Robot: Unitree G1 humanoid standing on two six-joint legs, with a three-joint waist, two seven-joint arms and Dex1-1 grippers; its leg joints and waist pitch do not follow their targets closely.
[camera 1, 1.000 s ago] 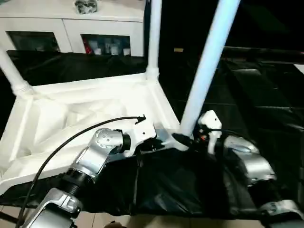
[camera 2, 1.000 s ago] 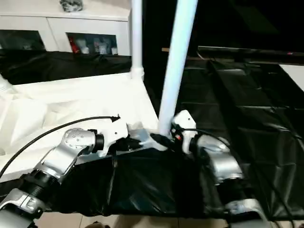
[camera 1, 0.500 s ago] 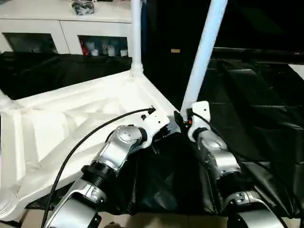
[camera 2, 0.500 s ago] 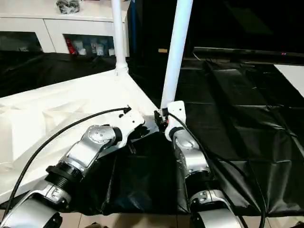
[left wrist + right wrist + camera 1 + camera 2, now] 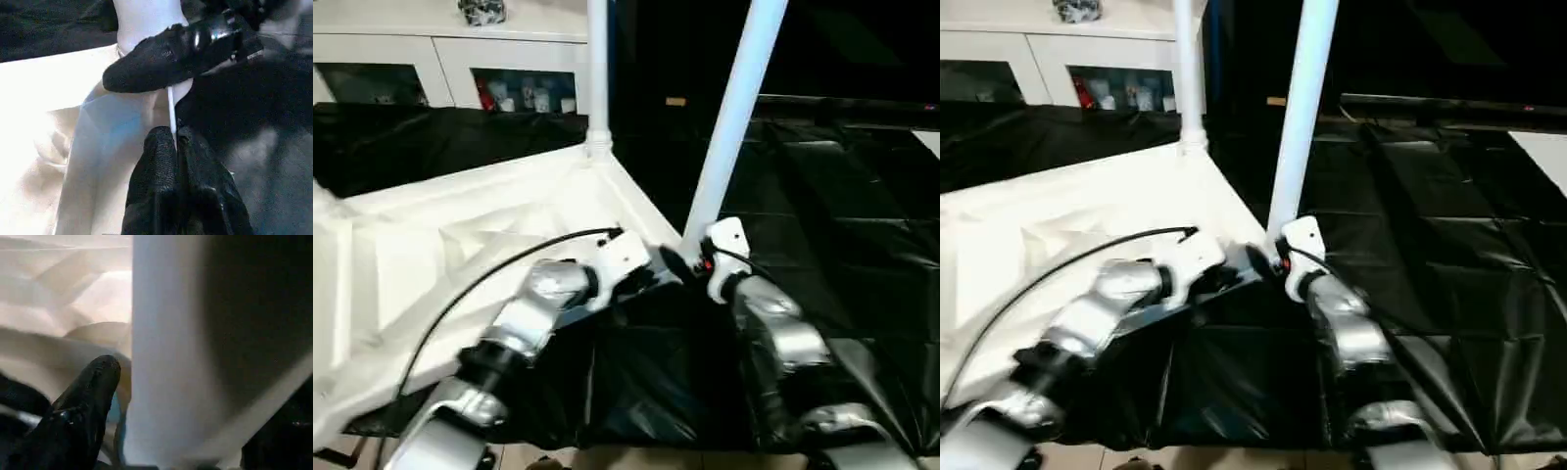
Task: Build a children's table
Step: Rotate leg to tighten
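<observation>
Already the children's table point(image 5: 460, 245) is lying upside down on the black desk point(image 5: 842, 215) with at least three legs standing; left hand point(image 5: 173, 147) is pinching its rim, right hand point(image 5: 680, 262) spread around the near leg point(image 5: 729, 127).

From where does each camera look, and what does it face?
Eye views: on the head, looking down at the tabletop; both forearms show.
Left wrist: along the shut left pincer, facing the near leg.
Right wrist: close on that leg, one finger showing.
All share this leg.
</observation>
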